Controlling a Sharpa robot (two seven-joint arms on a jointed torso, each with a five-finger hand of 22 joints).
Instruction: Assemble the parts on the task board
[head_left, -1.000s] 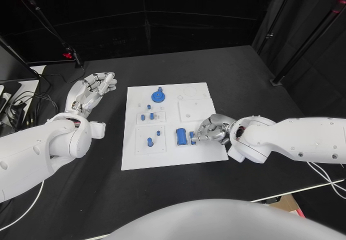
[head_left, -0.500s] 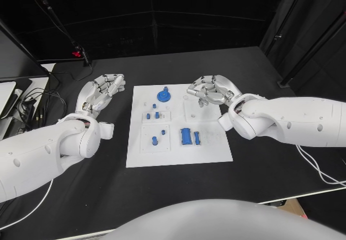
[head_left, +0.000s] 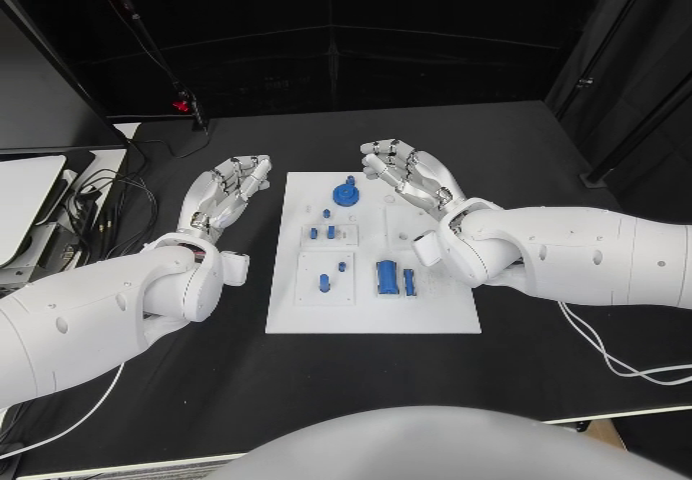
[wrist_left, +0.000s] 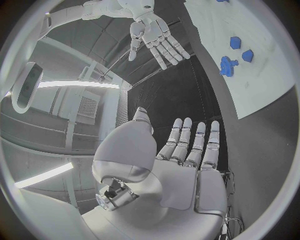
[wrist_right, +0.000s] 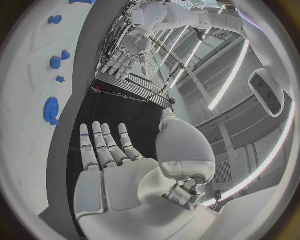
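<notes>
Evidently no part is in hand: the blue parts lie on the task board mid-table, while the right hand and left hand hover flat, fingers straight, holding nothing. Next, I judge, both hands will rise up and away from the board.

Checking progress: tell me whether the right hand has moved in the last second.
Yes. The right hand left the white task board's near edge for its far edge.

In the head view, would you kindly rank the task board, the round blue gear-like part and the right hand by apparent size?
1. task board
2. right hand, though raised nearer the camera, so it may look oversized
3. round blue gear-like part
</notes>
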